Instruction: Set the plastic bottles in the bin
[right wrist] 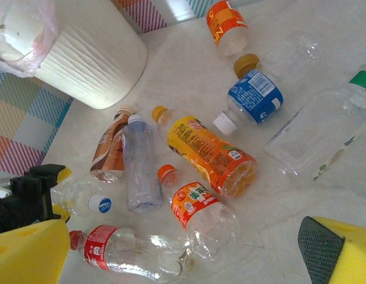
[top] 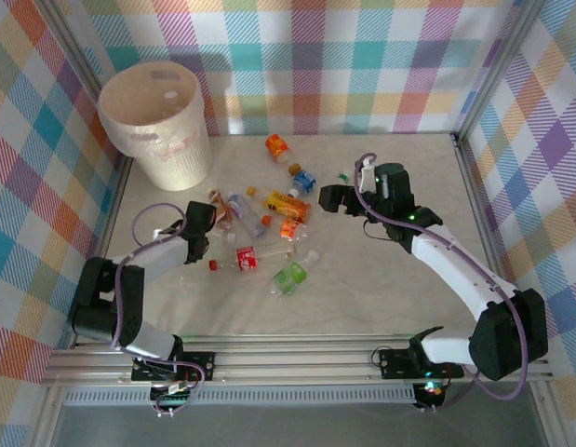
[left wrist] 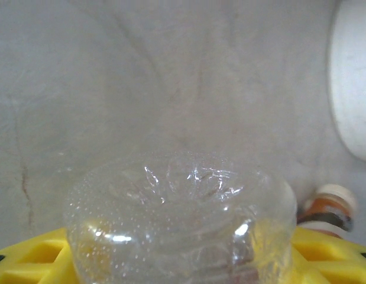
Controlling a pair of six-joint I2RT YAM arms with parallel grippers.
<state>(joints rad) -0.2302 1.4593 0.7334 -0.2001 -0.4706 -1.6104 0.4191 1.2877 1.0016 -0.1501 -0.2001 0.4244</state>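
Pale marbled tabletop [top: 390, 289], plaid walls [top: 362, 56] all round. Cream bin [top: 162, 140] in back-left corner (liner [top: 120, 126] over rim). Scattered plastic bottles [top: 269, 219] crowd mid-table between arms. Nearside, left gripper [top: 211, 222] clamps clear bottle [left wrist: 183, 225]; right gripper [top: 327, 198] agape, empty, beside pile.

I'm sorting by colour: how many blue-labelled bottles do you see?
1: the blue-labelled bottle lies mid-table, just left of the right gripper. Others may be hidden.

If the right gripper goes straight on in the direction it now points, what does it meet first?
Probably the clear bottle with the orange label, lying nearest ahead of the open right gripper; depth is unclear.
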